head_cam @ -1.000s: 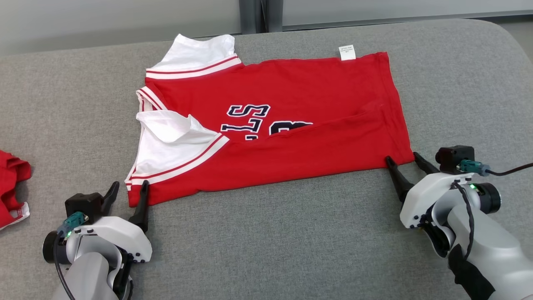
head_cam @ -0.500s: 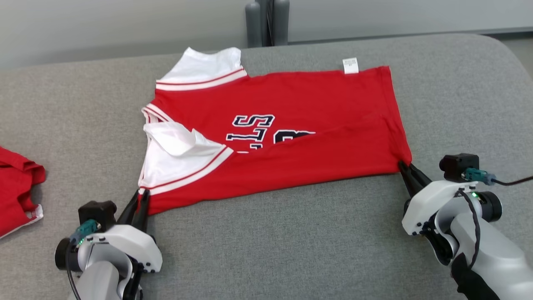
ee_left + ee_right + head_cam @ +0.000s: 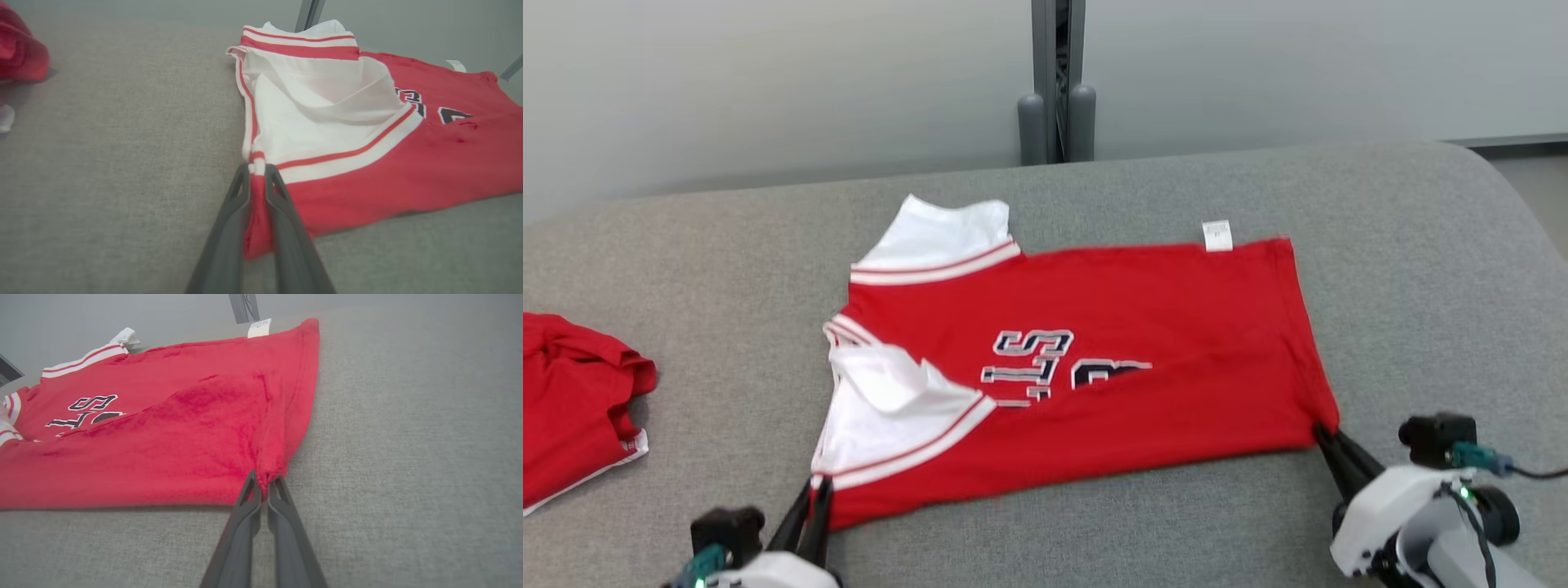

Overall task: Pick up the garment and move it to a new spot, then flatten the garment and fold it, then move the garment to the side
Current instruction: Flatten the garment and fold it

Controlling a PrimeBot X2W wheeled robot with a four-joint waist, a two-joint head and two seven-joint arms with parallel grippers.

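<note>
The garment (image 3: 1111, 384) is a red jersey with white sleeves and dark lettering, lying partly folded on the grey padded table (image 3: 1094, 531). My left gripper (image 3: 815, 488) is shut on its near left corner; in the left wrist view red and white cloth (image 3: 257, 196) is pinched between the fingers (image 3: 229, 228). My right gripper (image 3: 1319, 431) is shut on the near right corner, where the right wrist view shows the red hem (image 3: 269, 465) bunched between the fingertips (image 3: 253, 490). The near edge is lifted slightly off the surface.
Another red garment (image 3: 572, 416) lies bunched at the table's left edge, seen too in the left wrist view as red cloth (image 3: 20, 45). A grey post (image 3: 1058, 82) stands behind the table against a pale wall. Bare grey surface lies near and right of the jersey.
Both grippers went from open beside the jersey's near corners to shut on them. The head camera has tilted up, so the whole scene sits lower in the picture.
</note>
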